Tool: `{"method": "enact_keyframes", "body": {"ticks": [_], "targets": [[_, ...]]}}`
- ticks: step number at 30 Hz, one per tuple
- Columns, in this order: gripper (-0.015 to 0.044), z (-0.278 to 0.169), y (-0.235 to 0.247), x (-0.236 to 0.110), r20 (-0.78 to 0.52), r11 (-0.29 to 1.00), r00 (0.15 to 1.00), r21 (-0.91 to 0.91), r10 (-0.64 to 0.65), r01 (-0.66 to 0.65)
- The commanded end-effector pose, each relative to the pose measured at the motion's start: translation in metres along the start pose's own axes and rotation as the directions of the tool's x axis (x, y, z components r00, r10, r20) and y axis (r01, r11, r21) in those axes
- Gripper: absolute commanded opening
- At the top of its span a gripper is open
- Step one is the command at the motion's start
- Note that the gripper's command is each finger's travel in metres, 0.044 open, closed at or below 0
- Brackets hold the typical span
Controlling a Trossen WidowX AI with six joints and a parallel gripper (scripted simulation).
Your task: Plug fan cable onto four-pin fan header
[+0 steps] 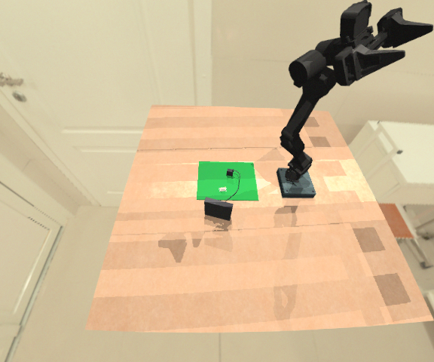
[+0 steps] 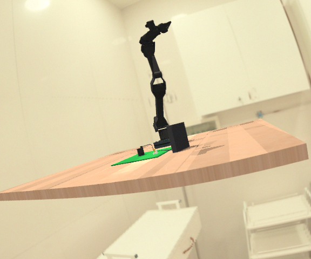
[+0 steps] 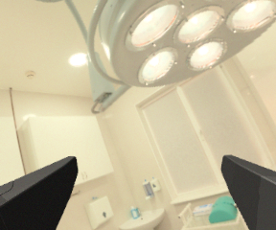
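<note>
The green board (image 1: pixel 209 172) (image 2: pixel 127 161) lies on the table. A small white header (image 1: pixel 222 189) (image 2: pixel 155 152) stands on it toward the fan's side. The cable's small black plug (image 1: pixel 230 171) (image 2: pixel 140 151) is over the board, apart from the header; whether it touches the board is unclear. A thin dark cable (image 1: pixel 239 182) curves from the plug to the fan (image 1: pixel 218 209) (image 2: pixel 179 137), a black block standing just off the board's edge. My gripper (image 1: pixel 418 40) (image 3: pixel 149 164) is open and empty, high above the table and far from plug and board. The header's pins are too small to make out.
The arm's dark base (image 1: pixel 299 188) (image 2: pixel 162 143) stands on the wooden table (image 1: pixel 248 280) (image 2: pixel 234 147) beside the board. The wrist view shows only the room, with a large ceiling lamp (image 3: pixel 191 38) and wall cabinets.
</note>
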State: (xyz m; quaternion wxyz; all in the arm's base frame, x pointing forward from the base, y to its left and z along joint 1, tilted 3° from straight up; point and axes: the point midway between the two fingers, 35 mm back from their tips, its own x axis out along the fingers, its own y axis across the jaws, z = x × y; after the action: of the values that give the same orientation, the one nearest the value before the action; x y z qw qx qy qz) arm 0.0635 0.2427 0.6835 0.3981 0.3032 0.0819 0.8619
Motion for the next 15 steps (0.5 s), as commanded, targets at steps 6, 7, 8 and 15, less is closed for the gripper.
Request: {"method": "enact_keyframes", "body": {"ticks": [6,7,8,15], "targets": [[0.0440,-0.007,0.030,0.005,0.006,0.996,0.996,0.007,0.086,-0.086],[0.0440,-0.011,0.046,0.008,0.005,0.991,0.992,-0.028,0.130,-0.129],[0.0440,-0.014,0.062,0.010,0.004,0.983,0.985,-0.065,0.173,-0.173],[0.0440,-0.036,0.176,-0.003,0.006,0.837,0.876,-0.297,0.482,-0.459]]}}
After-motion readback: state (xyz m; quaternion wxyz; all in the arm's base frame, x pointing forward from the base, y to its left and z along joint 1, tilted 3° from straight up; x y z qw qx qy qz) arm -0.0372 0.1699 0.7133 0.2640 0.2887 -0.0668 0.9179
